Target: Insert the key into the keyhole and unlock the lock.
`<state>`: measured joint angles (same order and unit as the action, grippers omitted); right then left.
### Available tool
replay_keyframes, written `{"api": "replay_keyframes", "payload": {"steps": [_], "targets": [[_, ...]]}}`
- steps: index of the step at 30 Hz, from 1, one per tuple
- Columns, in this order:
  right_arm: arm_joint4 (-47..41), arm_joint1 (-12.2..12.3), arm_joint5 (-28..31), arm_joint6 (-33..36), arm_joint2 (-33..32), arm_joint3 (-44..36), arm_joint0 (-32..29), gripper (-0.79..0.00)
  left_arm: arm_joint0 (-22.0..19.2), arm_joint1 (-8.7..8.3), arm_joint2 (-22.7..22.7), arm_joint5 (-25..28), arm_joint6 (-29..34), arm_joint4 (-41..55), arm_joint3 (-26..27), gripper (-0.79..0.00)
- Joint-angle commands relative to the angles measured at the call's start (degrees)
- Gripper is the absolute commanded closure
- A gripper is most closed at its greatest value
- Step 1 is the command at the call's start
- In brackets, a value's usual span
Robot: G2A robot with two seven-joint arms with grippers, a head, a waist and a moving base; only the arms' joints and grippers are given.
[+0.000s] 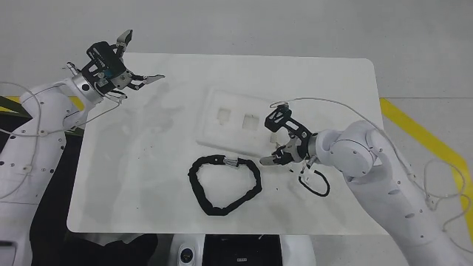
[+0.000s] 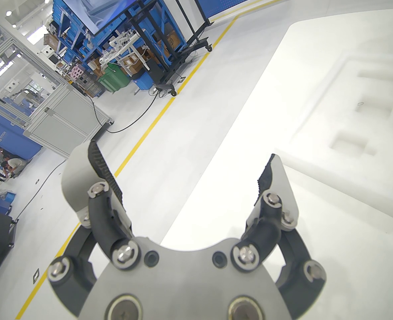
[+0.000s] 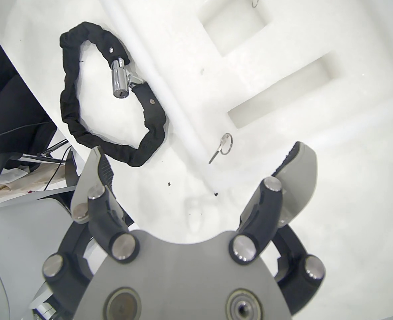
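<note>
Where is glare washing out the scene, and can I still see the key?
Left wrist view: the table glares blank white past the left gripper, pockets of the foam tray showing by shadow alone. Right wrist view: bright tray, yet the key stands out dark against it.

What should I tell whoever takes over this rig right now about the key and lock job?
Left end effector: open, empty, at the far corner of the table.
Right end effector: open, empty, over the foam tray, with the key lying just ahead of it.
Chain lock: on the table beside the tray, loop closed, keyhole exposed.
Done: nothing yet.
To do: grasp key, insert, turn.
</note>
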<state>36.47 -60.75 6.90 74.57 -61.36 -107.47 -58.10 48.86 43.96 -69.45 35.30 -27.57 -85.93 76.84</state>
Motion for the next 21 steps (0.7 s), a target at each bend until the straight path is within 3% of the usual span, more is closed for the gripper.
{"api": "replay_keyframes", "payload": {"steps": [1,2,6,8,18,21], "targets": [[-0.40,-0.07,-0.94,0.18,0.26,0.59,0.42,-0.785,0.00,0.00,0.00,0.00,0.00,0.00,0.00,-0.785],[-0.73,-0.09,-1.25,0.10,0.30,0.93,0.53,-0.785,0.00,0.00,0.00,0.00,0.00,0.00,0.00,-0.785],[-1.23,-0.10,-2.09,-0.07,0.44,1.50,0.73,-0.585,0.00,0.00,0.00,0.00,0.00,0.00,0.00,-0.785],[-1.49,-0.10,-2.33,-0.28,0.60,1.72,0.67,-0.385,0.00,0.00,0.00,0.00,0.00,0.00,0.00,-0.785],[-1.05,0.06,-3.99,-0.04,0.85,2.90,0.65,-0.351,0.00,0.00,0.00,0.00,0.00,0.00,0.00,-0.785],[0.24,0.14,-4.93,0.29,1.02,2.76,0.73,-0.256,0.00,0.00,0.00,0.00,0.00,0.00,0.00,-0.785]]}}
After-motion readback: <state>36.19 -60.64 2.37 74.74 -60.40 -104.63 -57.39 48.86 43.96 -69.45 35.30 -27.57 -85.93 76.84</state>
